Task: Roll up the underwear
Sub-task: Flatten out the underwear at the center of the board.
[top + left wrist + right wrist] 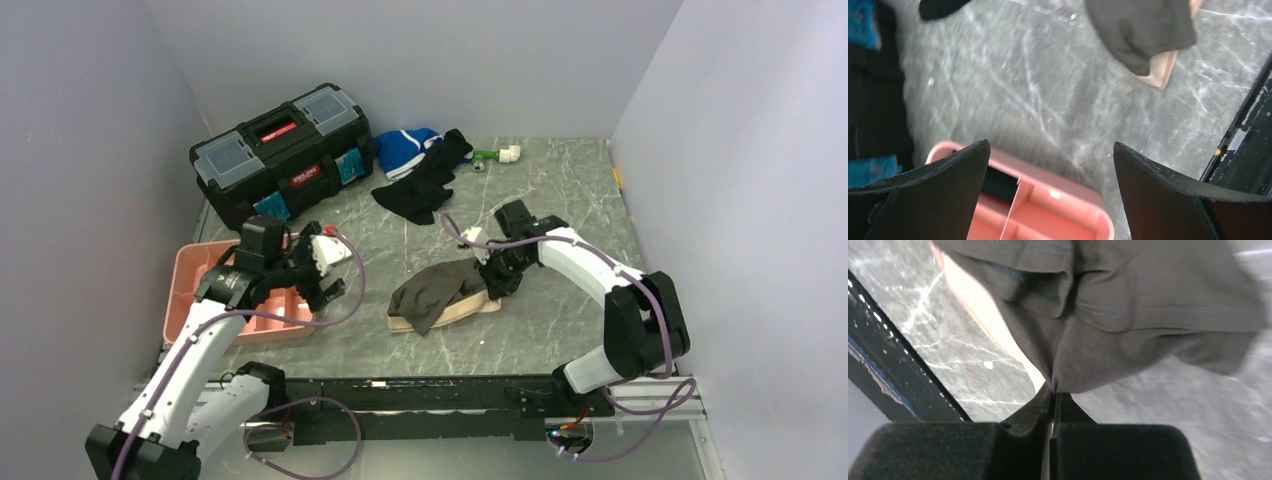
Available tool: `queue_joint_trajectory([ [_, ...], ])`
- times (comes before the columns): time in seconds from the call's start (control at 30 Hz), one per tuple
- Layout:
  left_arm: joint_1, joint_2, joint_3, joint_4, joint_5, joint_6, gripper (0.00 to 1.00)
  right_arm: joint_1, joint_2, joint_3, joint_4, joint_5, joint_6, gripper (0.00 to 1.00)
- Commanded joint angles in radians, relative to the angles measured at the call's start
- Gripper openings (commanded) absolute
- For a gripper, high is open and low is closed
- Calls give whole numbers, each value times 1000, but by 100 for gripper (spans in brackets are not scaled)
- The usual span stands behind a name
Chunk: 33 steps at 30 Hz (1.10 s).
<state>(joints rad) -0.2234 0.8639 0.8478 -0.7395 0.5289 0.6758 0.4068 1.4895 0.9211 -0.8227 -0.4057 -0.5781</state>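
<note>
Grey-brown fabric of the underwear (pixel 1128 315) is clamped at a fold between the right gripper (pixel 1053 392), whose jaws are pressed together on the cloth. The material bunches directly ahead of the fingertips, and the flat beige pad under it shows at the jaws' left. The garment is seen crumpled on the marbled table (pixel 560 200), with no roll formed yet, so the task is judged to be at an early stage: an edge is gripped for folding or for starting the roll.

The left gripper (pixel 1050 145) is held with its jaws wide apart and nothing between them. The rim of a pink tray (pixel 180 290) lies just under the fingertips, and the underwear lies well ahead of them.

For the step to be done well, the pinched edge should probably be carried low over the cloth, so that the layers are laid flat rather than dragged. The cloth would best be pinned by the free jaws, so that the garment is not slid across the smooth table. Bunching ahead of the jaws should be smoothed before a tight roll is attempted.
</note>
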Motion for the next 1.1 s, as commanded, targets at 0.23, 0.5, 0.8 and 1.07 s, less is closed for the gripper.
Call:
queue_joint_trajectory([
  [0.23, -440, 274, 63, 252, -225, 101, 99, -183, -17, 243, -129, 216, 41, 32],
  [0.5, -467, 351, 95, 217, -355, 47, 99, -47, -184, 165, -86, 75, 28, 86],
  [0.8, -272, 110, -8, 104, -332, -54, 99, 251, -124, 58, 103, 23, 39, 74],
  [1.07, -73, -104, -43, 11, -337, -103, 99, 387, 60, 41, 226, 74, 45, 71],
])
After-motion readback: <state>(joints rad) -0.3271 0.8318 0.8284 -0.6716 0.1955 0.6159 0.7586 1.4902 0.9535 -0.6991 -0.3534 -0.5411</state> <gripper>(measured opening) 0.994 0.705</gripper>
